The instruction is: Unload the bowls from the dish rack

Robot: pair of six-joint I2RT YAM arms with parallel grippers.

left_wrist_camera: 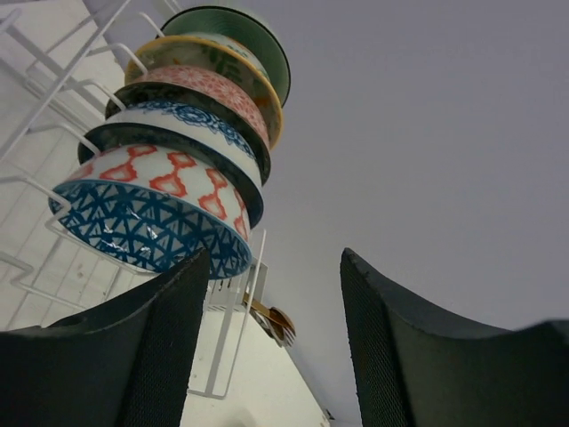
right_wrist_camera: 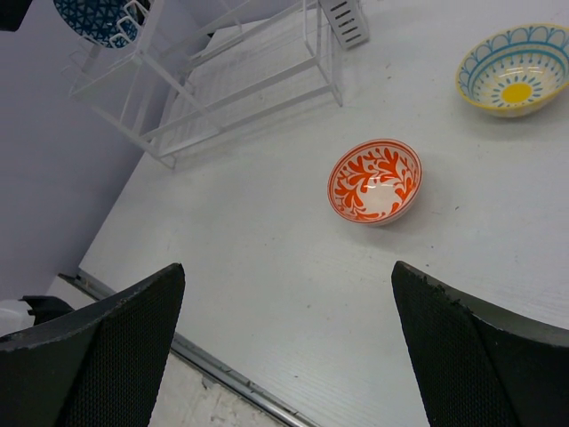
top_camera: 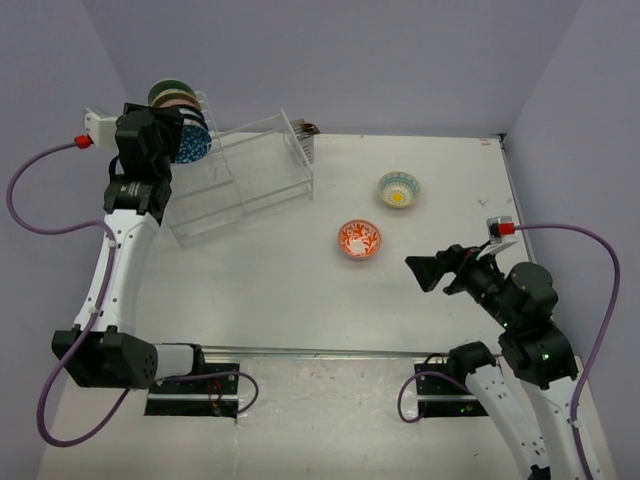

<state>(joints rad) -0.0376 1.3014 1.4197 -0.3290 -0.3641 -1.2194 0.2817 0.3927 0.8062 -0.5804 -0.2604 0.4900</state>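
1. Bowls (left_wrist_camera: 191,120) were judged to be glazed ceramic: stiff, fairly light when taken singly, slick on the glaze, and liable to chip if knocked against a neighbour or dropped.
2. Five were counted standing on edge in a tight row in the tall slotted tier of the clear dish rack (top_camera: 250,170), at the far left of the counter (top_camera: 300,310). The count was taken from the left wrist view, where the farthest ones overlapped.
3. Nearest in that row was the blue lattice bowl (left_wrist_camera: 147,231), followed by a white bowl with blue flowers (left_wrist_camera: 169,178). Others rimmed in dark, yellow and green were ranged behind.
4. Two more were seen upright on the counter, well apart from the rack: the orange-red bowl (right_wrist_camera: 375,181) and, beyond it, the yellow-flower bowl (right_wrist_camera: 516,69). Seven were thus counted in all.
5. The left hand (left_wrist_camera: 274,267) was held just beside the blue lattice bowl, its fingers parted and nothing seen between them. Whether one fingertip touched the bowl's edge could not be told.
6. The right hand (right_wrist_camera: 286,276) was held released and empty above the counter, near the orange-red bowl.
7. A hold on the rim was judged best, with one finger in the hollow and one on the outer wall. That way the blue lattice bowl could be lifted out of its slot without its neighbour being dragged.
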